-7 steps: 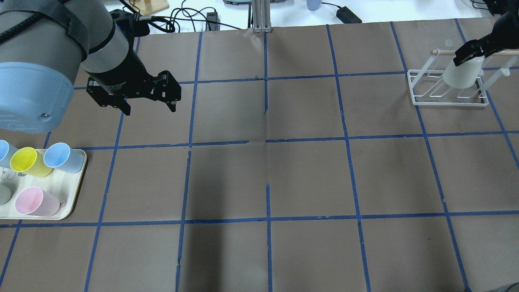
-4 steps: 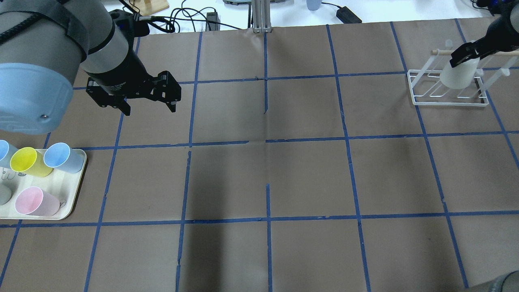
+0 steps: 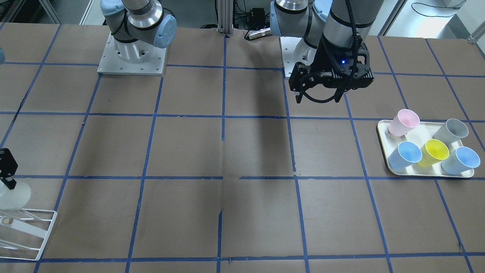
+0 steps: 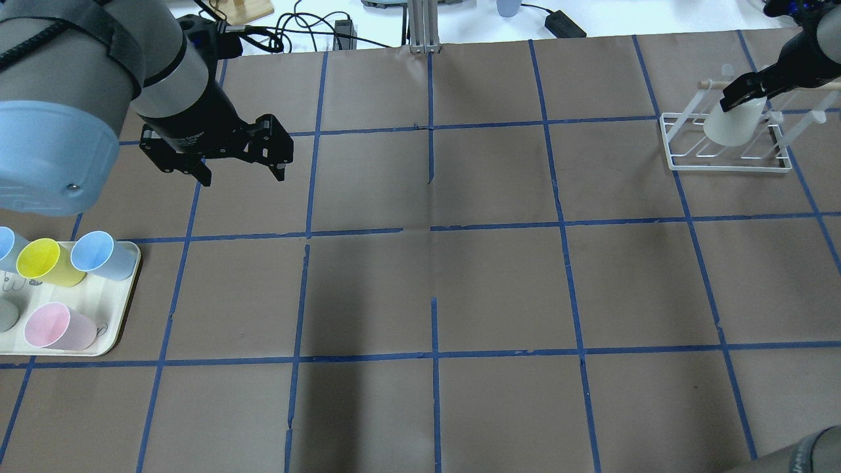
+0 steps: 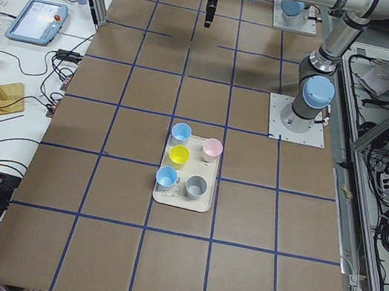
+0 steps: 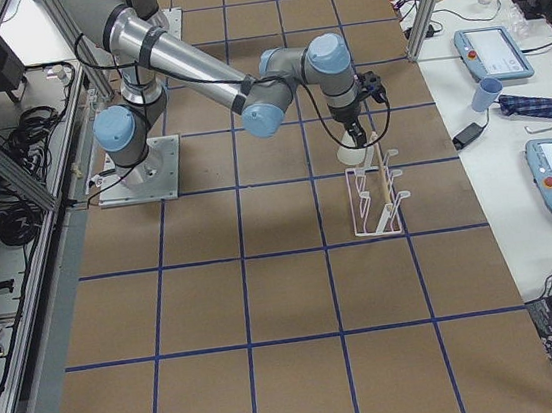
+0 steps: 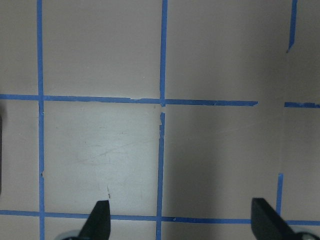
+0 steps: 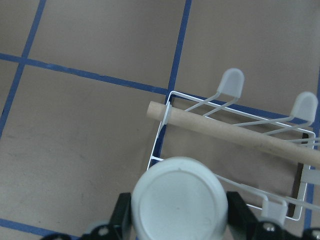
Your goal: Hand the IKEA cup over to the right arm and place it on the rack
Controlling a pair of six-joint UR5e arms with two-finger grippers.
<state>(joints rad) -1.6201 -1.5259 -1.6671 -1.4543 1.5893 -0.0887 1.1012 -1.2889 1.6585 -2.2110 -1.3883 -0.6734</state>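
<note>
- The IKEA cup is clamped base-up in the right gripper over the rack — beside its wooden bar.
- It is best lowered squarely onto a prong.
- The left gripper is spread wide, far from the rack.

Over at the right end of the table, the right gripper has the cup between its fingers, mouth down. The rack stands on the table just below and ahead of it. The cup hangs over the end where the rod's tip pokes out, though I can't tell whether it touches the wires. The left gripper hangs above the table, well apart from all that. Off to its left lies the tray with five other cups on it, two in the row nearer the robot and three beyond.
</note>
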